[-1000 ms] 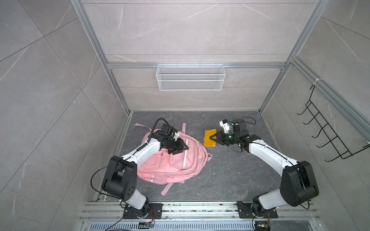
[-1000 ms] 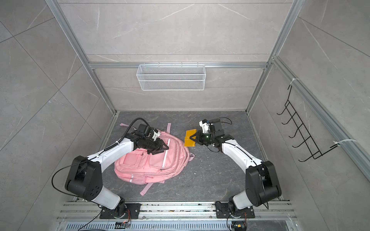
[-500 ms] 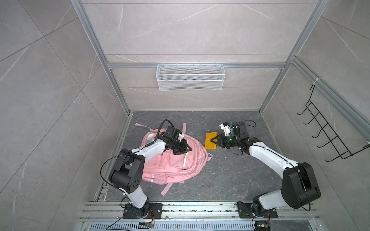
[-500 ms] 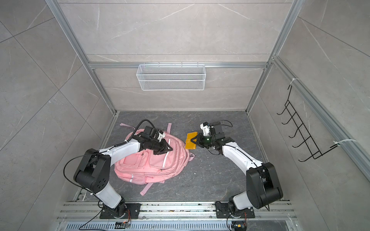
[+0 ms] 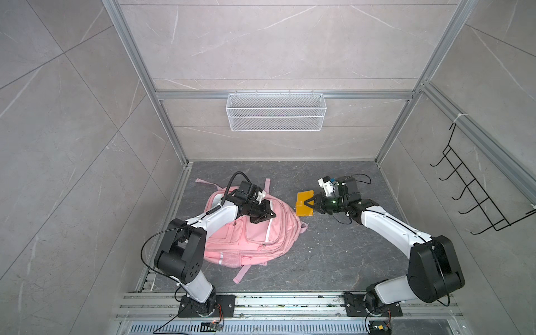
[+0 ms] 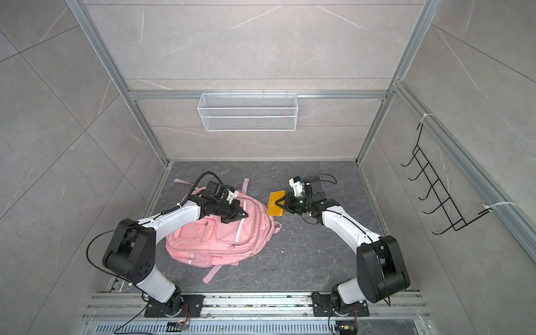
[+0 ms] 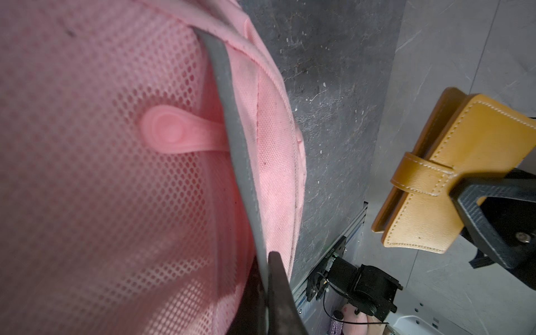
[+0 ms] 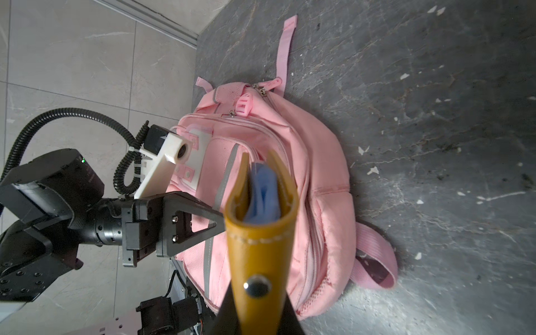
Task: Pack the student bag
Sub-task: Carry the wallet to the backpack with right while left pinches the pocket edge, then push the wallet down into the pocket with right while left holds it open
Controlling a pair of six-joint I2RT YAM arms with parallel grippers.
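Student bag: The pink student bag (image 5: 255,237) (image 6: 223,236) lies flat on the dark stone floor (image 5: 333,255), front pockets up. It sits left of the middle in both top views, with straps trailing toward the back wall and the front rail.

Left gripper: My left gripper (image 5: 268,216) (image 6: 241,216) rests on the bag's upper half with its jaws pressed together. In the left wrist view the bag's grey strip (image 7: 229,116) runs in between the fingertips (image 7: 278,278), next to pink mesh (image 7: 87,203) and a pink rubber tab (image 7: 171,133).

Right gripper: My right gripper (image 5: 311,204) (image 6: 280,203) pinches a mustard leather wallet (image 5: 304,207) (image 6: 275,207) from both faces.

Wallet: It hangs just beside the bag's right-hand edge in both top views. I cannot tell whether it touches the fabric. The right wrist view looks down its strap, past the snap stud (image 8: 256,285) to blue contents (image 8: 262,188) between the covers.

Surroundings: A white wire basket (image 5: 275,116) hangs on the back wall. A black hook rack (image 5: 475,197) is on the right wall. Both are well apart from the bag.
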